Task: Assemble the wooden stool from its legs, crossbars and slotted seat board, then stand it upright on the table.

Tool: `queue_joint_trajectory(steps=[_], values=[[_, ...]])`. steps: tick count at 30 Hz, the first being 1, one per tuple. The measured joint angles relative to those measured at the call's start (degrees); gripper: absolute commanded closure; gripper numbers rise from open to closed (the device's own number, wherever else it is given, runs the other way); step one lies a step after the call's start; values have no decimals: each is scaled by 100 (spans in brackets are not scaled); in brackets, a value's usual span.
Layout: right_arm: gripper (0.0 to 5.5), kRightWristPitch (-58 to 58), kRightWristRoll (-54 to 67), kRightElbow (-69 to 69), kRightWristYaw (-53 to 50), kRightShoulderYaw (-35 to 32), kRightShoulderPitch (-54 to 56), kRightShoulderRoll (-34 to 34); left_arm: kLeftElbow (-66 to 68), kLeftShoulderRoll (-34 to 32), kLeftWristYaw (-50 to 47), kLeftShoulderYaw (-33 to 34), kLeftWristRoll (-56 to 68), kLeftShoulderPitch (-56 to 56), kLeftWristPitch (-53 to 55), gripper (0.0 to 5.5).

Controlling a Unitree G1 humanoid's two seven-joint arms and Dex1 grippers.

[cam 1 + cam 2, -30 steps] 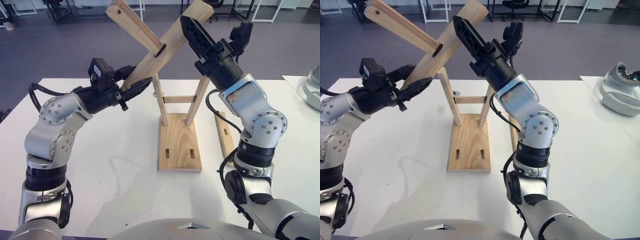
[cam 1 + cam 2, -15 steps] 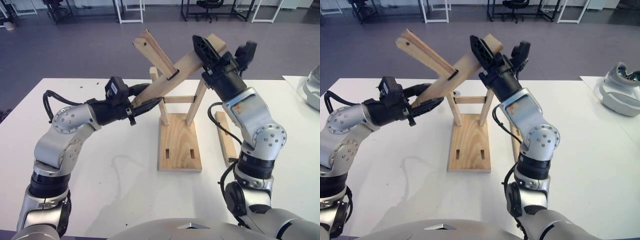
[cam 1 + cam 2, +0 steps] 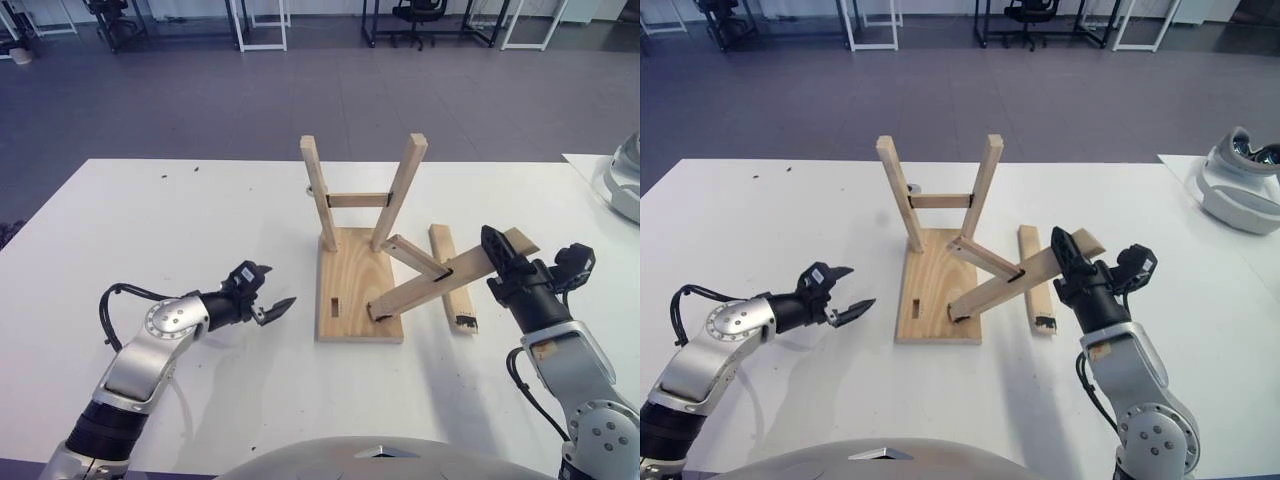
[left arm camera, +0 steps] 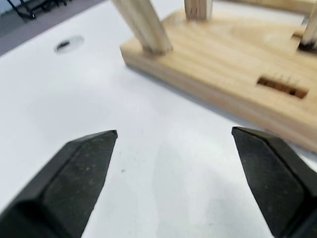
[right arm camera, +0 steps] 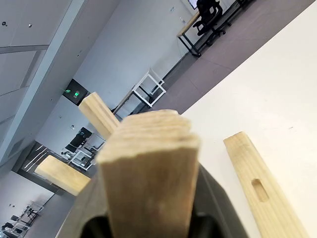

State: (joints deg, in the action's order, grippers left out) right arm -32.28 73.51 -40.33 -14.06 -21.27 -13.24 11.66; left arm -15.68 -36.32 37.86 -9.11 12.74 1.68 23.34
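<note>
seat board (image 3: 358,290) is lying flat around the middle of the desk (image 3: 200,210), well clear of every desk edge. two legs (image 3: 319,195) stand upright out of its far end, leaning apart a bit toward the tops, with a crossbar (image 3: 357,200) joining them partway up.

right gripper (image 3: 497,258) sits low on the right side of the board, jaws clamped on the top end of another leg (image 3: 440,278). that leg slants down and to the left, and its lower end touches the board right at the near right slot. can't tell if it's actually seated in the slot or just resting on the edge. a short bar (image 3: 413,256) sticks out of its middle at an angle, pointing toward the standing pair but not touching them. the near left slot (image 3: 335,305) is open.

a loose leg (image 3: 457,298) lies flat on the desk just beside the board's right edge, passing under the slanted one, so that side is pretty crowded.

left gripper (image 3: 862,286) hangs low over the desk to the left of the board, near its left edge but not touching it, jaws wide apart with nothing between them. loads of bare desk on that side and toward the near edge.

headset (image 3: 1238,180) is way off to the right, well apart from everything.
</note>
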Motion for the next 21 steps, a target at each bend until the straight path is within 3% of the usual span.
queue_joint_trajectory(steps=[8,14,21], values=[[447,220,-916,-322,-33,310,57,305,-58,235,-17,-286,-226,-7,97,125],[446,-196,-2655,-727,-129,1483,783,1082,-294,309,-60,-304,-225,-96,420,125],[444,-264,-3367,-344,401,1969,993,1302,-392,354,-61,-307,-226,-223,520,125]])
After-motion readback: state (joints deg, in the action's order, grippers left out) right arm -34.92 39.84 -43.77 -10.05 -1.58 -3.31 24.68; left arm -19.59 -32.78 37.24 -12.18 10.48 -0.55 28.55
